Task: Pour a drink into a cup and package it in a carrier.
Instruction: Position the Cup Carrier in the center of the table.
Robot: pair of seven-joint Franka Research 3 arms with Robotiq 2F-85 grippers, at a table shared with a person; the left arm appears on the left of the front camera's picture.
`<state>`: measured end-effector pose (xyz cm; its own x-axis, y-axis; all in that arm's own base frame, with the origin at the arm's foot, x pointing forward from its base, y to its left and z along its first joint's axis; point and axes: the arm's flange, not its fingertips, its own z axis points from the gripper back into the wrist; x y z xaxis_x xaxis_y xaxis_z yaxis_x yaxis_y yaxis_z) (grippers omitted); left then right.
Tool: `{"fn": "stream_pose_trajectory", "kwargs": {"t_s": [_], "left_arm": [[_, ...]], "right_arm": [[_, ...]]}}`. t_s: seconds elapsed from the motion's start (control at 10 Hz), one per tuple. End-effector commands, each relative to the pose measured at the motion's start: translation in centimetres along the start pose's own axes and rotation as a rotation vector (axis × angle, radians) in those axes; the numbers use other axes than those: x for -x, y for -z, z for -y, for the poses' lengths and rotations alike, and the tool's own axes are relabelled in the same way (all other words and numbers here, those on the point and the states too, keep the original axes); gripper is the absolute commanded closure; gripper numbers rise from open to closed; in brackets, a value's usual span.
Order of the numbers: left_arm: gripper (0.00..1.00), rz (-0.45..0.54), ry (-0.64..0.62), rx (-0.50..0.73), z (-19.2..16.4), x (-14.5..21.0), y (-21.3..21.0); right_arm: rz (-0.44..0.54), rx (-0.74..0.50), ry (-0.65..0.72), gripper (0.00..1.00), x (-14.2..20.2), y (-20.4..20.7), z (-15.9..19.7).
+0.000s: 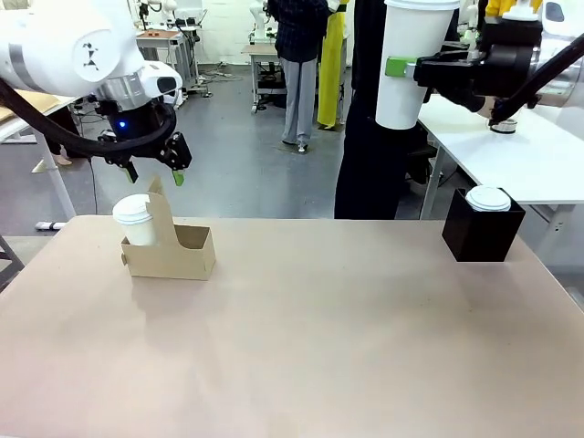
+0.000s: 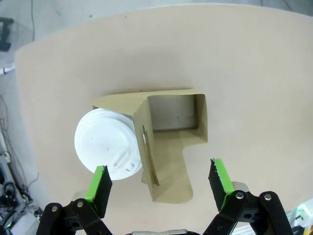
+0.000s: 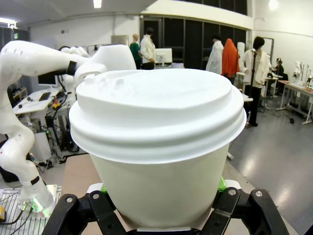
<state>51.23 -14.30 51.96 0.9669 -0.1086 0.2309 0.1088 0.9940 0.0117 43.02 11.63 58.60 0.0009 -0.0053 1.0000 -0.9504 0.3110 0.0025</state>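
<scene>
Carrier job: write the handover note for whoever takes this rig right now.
Left gripper: open, hovering above the carrier, holding nothing.
Right gripper: shut on a lidded white cup, raised high at the right.
Carrier: on the table, left side; one packed cup sits in a pocket, the other pocket is empty.
Done: one cup packaged.
Left: lower the held cup into the empty pocket, then release.
Also: black box at right, white lid on top.

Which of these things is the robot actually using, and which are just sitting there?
In use: cardboard carrier, lidded cup in its pocket, second lidded cup in the right pincer.
Lying about: black box, white lid at its top.
</scene>
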Motion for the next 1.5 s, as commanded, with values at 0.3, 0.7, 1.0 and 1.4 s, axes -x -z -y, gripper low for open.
{"fn": "stream_pose_trajectory", "kwargs": {"t_s": [0.3,0.7,1.0,1.4], "left_arm": [[0.00,-0.002,-0.013,-0.009,0.2,0.0,0.2],[0.00,-0.023,-0.017,0.029,-1.2,-0.6,1.6],[1.00,0.000,-0.015,0.023,-1.5,-0.8,1.5],[0.96,-0.005,-0.009,0.015,-1.8,-1.2,1.7]], "right_arm": [[0.008,-0.004,-0.005,0.20,-0.3,0.1,-0.1],[0.008,-0.004,-0.005,0.20,-0.3,0.1,-0.1],[0.008,-0.004,-0.005,0.20,-0.3,0.1,-0.1],[0.008,-0.004,-0.005,0.20,-0.3,0.1,-0.1]]}}
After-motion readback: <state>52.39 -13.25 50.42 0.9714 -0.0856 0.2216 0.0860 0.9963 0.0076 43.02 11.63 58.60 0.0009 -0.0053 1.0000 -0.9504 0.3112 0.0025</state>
